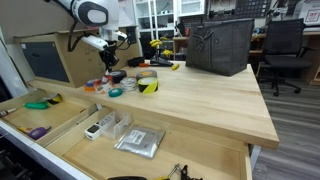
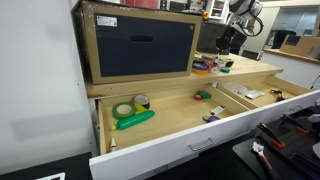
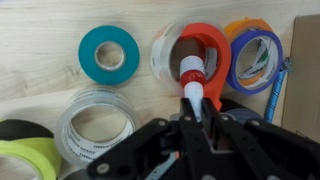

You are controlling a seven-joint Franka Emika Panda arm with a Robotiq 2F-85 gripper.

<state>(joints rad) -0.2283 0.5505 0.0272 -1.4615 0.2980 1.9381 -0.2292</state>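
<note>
My gripper (image 3: 193, 116) is shut on a white marker (image 3: 191, 82) with a red band, which sticks out ahead of the jaws. Its tip points into the hole of a clear tape roll in an orange dispenser lying flat on the wooden tabletop (image 3: 40, 40). Around it lie a teal roll (image 3: 108, 53), a purple-blue roll (image 3: 256, 52), a large clear roll (image 3: 95, 124) and a yellow-black roll (image 3: 22, 150). In both exterior views the gripper (image 1: 108, 52) (image 2: 222, 46) hangs just above the cluster of rolls (image 1: 112, 84) (image 2: 206, 68).
A blue pen (image 3: 277, 88) lies right of the rolls. A dark basket (image 1: 219, 45) stands at the back of the tabletop, with an office chair (image 1: 284, 50) behind it. Below, open drawers (image 1: 190, 150) hold small items, among them a green roll (image 2: 124, 109). A boxy cabinet (image 2: 140, 44) sits on the bench.
</note>
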